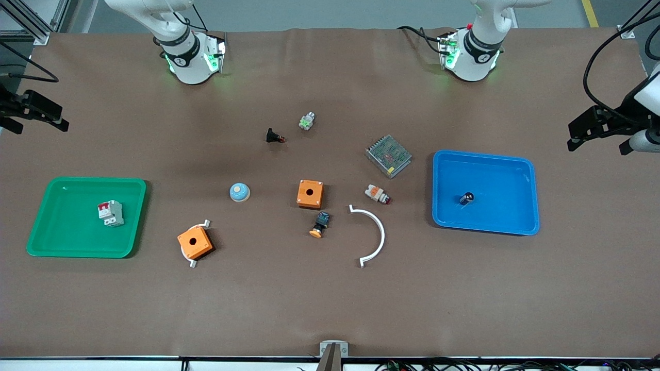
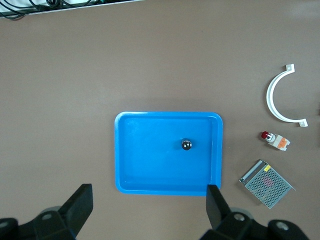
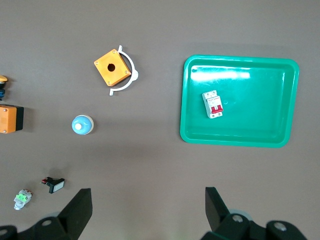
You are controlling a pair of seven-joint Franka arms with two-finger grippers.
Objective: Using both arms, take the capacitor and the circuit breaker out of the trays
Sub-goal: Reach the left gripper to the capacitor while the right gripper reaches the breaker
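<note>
Both arms wait, raised at the ends of the brown, matte tabletop. The left gripper hangs over the tabletop at the rim of the blue tray, black fingers spread wide apart and holding nothing. The right gripper hangs over the tabletop beside the green tray, its fingers just as wide apart, also empty.

The capacitor, a tiny black cylinder, lies in the middle of that glossy, round-cornered blue plastic tray; from the front it looks tipped, its long axis running from about 2 o'clock to 8 o'clock, while the left wrist view shows its shiny round end face-on. The breaker, a light grey-white rectangular block with a red section, lies flat near the middle of the green tray, long axis roughly 12 to 6 o'clock, red part toward 11.

Between the trays: a perforated metal power supply at 10 o'clock of the blue tray, a white curved plastic bracket, two orange square boxes each with a round hole, a pale blue dome button, a white-orange-red button, a black button with an orange cap, a small black switch and a green-lit part.
</note>
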